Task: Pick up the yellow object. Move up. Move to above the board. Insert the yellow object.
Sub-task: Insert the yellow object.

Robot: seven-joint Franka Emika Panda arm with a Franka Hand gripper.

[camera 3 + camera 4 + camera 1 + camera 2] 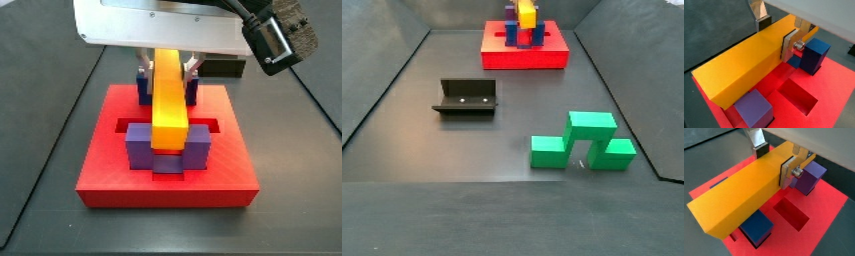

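The yellow object (741, 62) is a long, narrow bar with plain smooth faces, yellow on its broad sides and shading to orange along its top edge. It lies level over the board (227, 165), a flat red square slab, and in a side view it runs lengthwise between the board's upright posts, a purple pair (170, 152) at its near end and a blue pair (144, 88) at its far end. The bar is held clear of the board's surface. The gripper (777, 34) is directly above the board's middle, its silver fingers (791, 44) clamped on the bar's two broad faces around the middle. A recessed slot (791, 214) in the board shows open beside the bar.

Well away from the board, the fixture (466, 97) stands on the dark floor, and a single green arch-shaped piece sits beyond it.
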